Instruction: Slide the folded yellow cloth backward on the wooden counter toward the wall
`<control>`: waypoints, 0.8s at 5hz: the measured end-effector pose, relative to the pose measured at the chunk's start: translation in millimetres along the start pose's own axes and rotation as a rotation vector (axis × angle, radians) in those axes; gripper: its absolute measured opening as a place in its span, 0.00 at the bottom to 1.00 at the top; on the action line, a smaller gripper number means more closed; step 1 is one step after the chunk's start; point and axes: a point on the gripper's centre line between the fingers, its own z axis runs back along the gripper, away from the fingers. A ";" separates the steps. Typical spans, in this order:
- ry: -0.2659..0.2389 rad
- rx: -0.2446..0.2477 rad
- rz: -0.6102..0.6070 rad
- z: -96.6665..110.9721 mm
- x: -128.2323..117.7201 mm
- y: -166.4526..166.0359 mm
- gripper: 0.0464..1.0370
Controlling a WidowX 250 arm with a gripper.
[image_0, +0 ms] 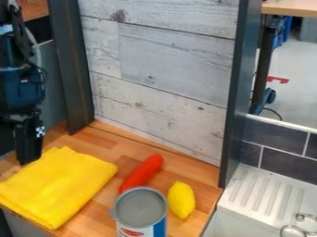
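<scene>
The black gripper [28, 155] hangs at the left, over the back left corner of a folded yellow cloth [59, 185]. From this angle I cannot tell whether it touches the cloth. An orange-red, elongated object [142, 173] lies right of the cloth, at a slant. In front of that object stands a can [142, 209] with a grey top and a white, blue and red label, hiding part of the counter. To the can's right lies a yellow lemon [181, 200].
Behind the wooden counter [102, 144] rises a whitewashed plank wall [161, 74] between dark posts [238, 92]. A white sink with a ribbed drainboard [266, 190] and a metal faucet piece [300, 227] sits at the right, below dark tiles [285, 162].
</scene>
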 end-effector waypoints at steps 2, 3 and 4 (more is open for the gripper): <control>-0.045 0.027 -0.007 -9.6 15.7 8.6 0.96; -0.087 0.066 -0.017 -19.0 35.9 23.5 0.96; -0.077 0.121 -0.021 -45.3 50.7 41.4 0.96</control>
